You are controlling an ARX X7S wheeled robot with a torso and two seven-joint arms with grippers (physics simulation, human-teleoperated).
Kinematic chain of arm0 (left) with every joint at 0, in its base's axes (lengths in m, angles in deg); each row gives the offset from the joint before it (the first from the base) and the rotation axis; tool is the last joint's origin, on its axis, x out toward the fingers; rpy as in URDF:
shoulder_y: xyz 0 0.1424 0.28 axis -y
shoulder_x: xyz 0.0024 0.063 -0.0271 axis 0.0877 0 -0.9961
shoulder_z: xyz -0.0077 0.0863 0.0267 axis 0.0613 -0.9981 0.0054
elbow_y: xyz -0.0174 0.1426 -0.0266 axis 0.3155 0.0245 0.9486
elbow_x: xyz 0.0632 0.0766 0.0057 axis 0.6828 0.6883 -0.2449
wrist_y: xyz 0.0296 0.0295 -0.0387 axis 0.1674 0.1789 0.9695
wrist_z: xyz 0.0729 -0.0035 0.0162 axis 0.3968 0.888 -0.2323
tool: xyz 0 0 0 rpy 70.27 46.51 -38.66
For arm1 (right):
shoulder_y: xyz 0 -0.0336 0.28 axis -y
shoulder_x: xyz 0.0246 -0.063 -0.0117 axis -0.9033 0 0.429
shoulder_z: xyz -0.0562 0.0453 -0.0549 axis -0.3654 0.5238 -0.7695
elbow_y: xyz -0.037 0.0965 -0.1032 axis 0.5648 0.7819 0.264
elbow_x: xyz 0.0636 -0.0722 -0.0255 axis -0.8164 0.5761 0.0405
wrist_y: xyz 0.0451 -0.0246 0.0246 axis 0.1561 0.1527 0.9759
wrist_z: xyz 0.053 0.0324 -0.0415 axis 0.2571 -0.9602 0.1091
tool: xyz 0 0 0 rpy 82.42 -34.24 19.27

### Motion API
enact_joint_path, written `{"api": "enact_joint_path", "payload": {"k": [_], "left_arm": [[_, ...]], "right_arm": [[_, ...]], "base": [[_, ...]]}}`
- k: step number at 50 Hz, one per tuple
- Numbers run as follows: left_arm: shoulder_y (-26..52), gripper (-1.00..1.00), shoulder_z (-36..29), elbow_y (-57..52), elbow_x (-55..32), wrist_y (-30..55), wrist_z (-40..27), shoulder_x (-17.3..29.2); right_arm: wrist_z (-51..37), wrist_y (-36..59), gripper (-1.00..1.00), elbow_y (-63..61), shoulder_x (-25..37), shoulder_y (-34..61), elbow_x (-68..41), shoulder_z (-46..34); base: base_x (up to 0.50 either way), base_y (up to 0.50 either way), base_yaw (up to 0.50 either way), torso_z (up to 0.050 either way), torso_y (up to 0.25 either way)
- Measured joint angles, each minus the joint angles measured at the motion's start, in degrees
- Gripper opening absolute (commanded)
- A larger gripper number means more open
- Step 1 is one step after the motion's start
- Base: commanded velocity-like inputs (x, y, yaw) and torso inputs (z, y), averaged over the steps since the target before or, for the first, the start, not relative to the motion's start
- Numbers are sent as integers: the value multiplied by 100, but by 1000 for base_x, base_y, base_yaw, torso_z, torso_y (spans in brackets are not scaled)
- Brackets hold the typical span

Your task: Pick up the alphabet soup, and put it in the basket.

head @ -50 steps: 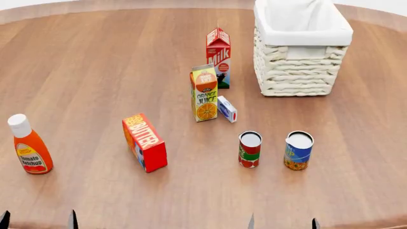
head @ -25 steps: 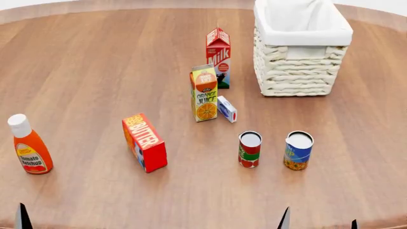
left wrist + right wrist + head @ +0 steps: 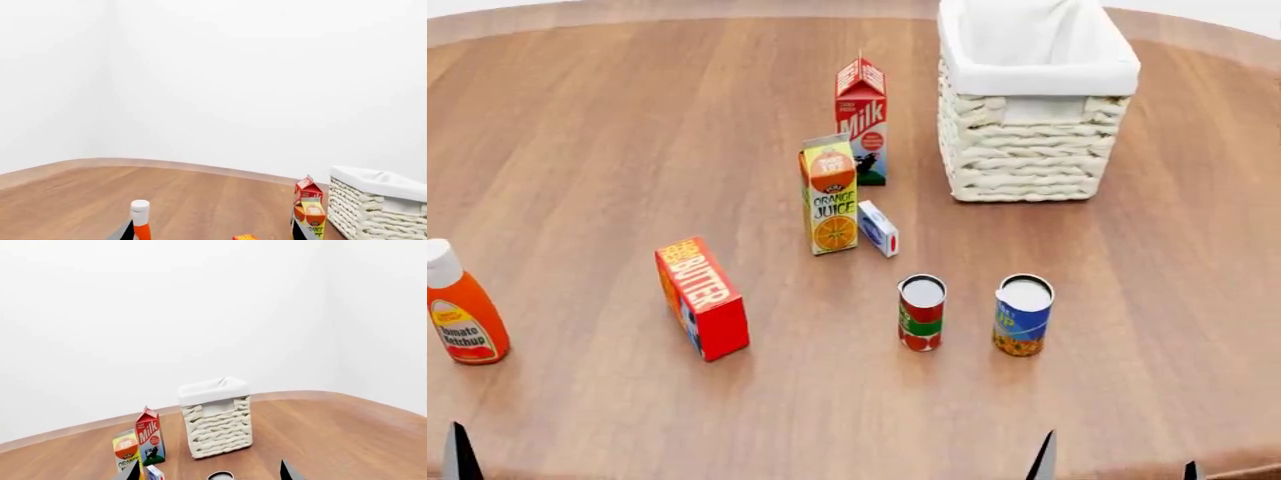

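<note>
1. on the round wooden worktop (image 3: 601, 150) there's a bunch of groceries, all standing apart from each other.
2. the soup (image 3: 1022, 316) looks to be the blue can with the orange band at the bottom, though the label is too small to read. it's upright on the near right part of the worktop, well in front of the basket (image 3: 1021, 160) and not touched by anything.
3. just to its left is a red can (image 3: 921, 313) with a green band, also upright, with a clear gap between the two.
4. the basket sits at the far right, white cloth folded over the rim. can't see any item inside from the head view.
5. left of the basket: milk (image 3: 861, 120), then the juice (image 3: 830, 195) in front of it, and a small white and blue box (image 3: 878, 228) right beside the juice.
6. further left is the butter box (image 3: 701, 298) standing on edge, and the ketchup (image 3: 457, 315) way over at the left edge.
7. right gripper (image 3: 1114, 470): only the tips poke in at the near edge, spread wide, holding nothing, short of the soup.
8. left gripper (image 3: 210, 235): its wrist view shows both tips far apart too, so it's open and empty, near the ketchup side.
</note>
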State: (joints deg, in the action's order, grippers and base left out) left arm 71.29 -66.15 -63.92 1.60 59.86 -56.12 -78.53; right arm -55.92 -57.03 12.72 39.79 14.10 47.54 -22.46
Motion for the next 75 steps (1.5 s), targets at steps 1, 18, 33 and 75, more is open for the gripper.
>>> {"api": "enact_joint_path", "payload": {"k": [1, 18, 33, 75], "left_arm": [[-4, 100, -4, -2, -2, -5, -6, 5], [-52, 100, -78, -19, -27, -73, -103, 87], [-43, 100, -131, -1, -61, -105, -175, 156], [-22, 100, -262, 19, -125, -160, -353, 309]], "right_arm": [[-6, -4, 100, 0, 5, -2, -4, -3], [-95, -34, 100, 9, 85, -9, -83, -50], [-170, -33, 100, 5, 147, -4, -128, -104], [-335, -57, 100, -5, 295, 6, -268, -229]], "base": [[0, -113, 0, 0, 0], [0, -112, 0, 0, 0], [-10, -170, 0, 0, 0], [-19, -192, 0, 0, 0]]}}
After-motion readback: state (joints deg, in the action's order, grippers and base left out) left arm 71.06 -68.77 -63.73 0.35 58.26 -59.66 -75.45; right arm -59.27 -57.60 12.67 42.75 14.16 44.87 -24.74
